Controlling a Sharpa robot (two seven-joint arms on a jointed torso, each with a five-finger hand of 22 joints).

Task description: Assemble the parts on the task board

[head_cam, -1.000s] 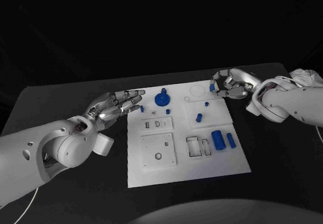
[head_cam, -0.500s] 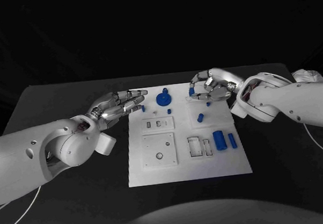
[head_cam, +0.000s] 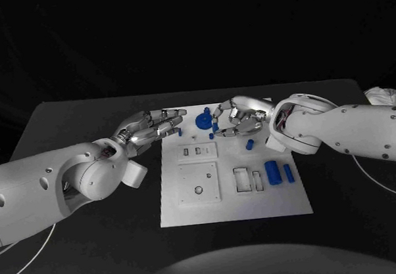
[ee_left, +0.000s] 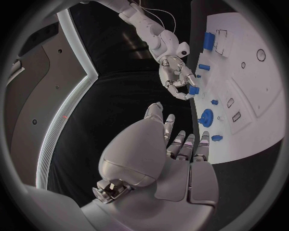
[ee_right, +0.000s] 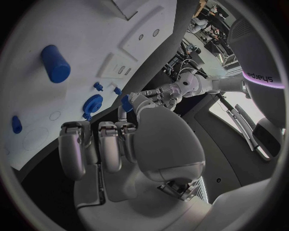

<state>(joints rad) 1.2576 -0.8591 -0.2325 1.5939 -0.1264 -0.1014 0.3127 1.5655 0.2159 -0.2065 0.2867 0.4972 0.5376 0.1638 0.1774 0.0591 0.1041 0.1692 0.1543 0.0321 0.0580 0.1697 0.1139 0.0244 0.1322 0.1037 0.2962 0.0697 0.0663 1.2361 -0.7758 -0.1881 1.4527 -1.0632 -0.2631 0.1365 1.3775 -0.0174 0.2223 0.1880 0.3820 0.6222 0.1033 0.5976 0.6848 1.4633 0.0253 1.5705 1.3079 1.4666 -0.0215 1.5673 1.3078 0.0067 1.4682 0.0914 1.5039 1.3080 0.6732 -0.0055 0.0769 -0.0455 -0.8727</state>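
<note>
- The left hand (head_cam: 149,129) hovers at the task board's (head_cam: 234,209) far left corner, fingers loosely spread, holding nothing.
- A blue gear (head_cam: 203,119) sits on the board's far edge, between the two hands.
- The right hand (head_cam: 239,118) hangs above the board's far edge, pinching a small blue part (ee_left: 193,90) in its fingertips.
- Two blue cylinders (head_cam: 278,171) lie near the board's right edge.

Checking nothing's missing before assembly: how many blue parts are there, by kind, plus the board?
Blue gear: 1
Large blue cylinders: 2
Blue piece held by the right hand: 1
Other small blue pieces: 5
White task board: 1
Total: 10
</note>
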